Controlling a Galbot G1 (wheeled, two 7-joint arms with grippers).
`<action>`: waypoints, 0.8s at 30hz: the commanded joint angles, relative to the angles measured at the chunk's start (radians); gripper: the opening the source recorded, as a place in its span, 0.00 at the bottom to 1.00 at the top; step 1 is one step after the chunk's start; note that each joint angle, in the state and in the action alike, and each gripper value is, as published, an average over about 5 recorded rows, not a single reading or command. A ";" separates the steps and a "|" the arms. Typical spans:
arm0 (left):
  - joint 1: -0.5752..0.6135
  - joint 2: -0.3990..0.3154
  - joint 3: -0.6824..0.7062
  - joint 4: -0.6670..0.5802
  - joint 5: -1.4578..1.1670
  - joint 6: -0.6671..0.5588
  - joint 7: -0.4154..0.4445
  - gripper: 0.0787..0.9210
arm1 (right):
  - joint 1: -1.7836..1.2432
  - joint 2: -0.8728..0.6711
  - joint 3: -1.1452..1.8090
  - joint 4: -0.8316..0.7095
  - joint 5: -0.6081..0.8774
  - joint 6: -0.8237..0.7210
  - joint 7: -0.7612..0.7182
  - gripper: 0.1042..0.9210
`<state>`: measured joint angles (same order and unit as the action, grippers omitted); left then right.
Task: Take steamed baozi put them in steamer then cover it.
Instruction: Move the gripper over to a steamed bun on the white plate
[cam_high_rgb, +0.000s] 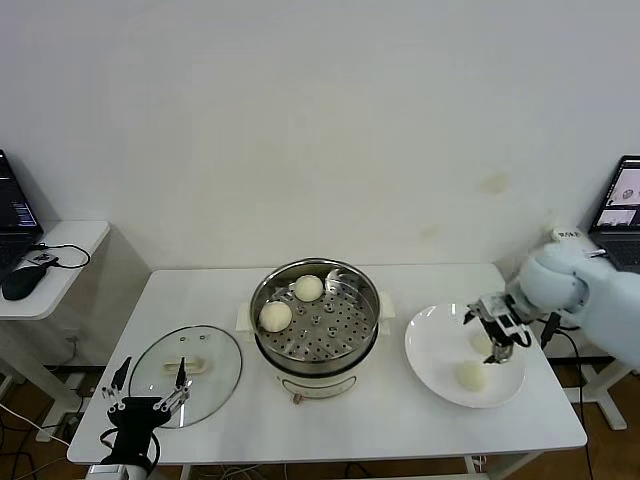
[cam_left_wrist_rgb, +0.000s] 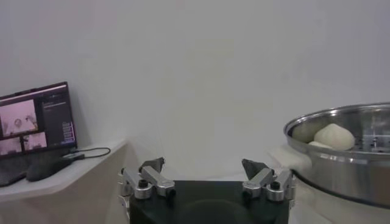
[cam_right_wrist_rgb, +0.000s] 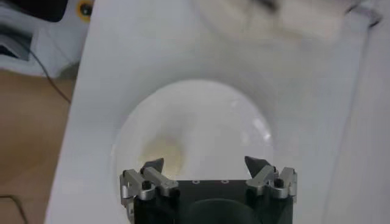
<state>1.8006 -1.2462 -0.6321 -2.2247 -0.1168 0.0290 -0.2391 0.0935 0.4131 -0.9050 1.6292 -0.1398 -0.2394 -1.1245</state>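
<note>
The steel steamer stands mid-table with two cream-white baozi on its perforated tray, one at the back and one at the left. Two more baozi lie on the white plate to the right: one at the front, one partly behind my right gripper. That gripper is open and empty just above the plate; its wrist view shows the plate and a blurred baozi by one fingertip. The glass cover lies flat at the left. My left gripper is open and idle at its near side.
The left wrist view shows the steamer's rim with a baozi inside. A side table with a mouse stands at the left. A laptop sits beyond the table's right end.
</note>
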 joint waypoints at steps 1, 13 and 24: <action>0.001 -0.003 0.002 0.002 0.002 0.000 0.000 0.88 | -0.177 -0.044 0.096 -0.018 -0.083 0.017 0.023 0.88; -0.003 -0.004 -0.009 0.013 0.000 0.001 0.000 0.88 | -0.283 0.054 0.164 -0.129 -0.123 0.022 0.062 0.88; -0.011 -0.003 -0.011 0.025 -0.001 0.001 0.000 0.88 | -0.323 0.126 0.206 -0.202 -0.129 0.020 0.095 0.87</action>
<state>1.7895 -1.2489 -0.6440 -2.1995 -0.1184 0.0298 -0.2394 -0.1851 0.5057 -0.7315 1.4677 -0.2544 -0.2219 -1.0419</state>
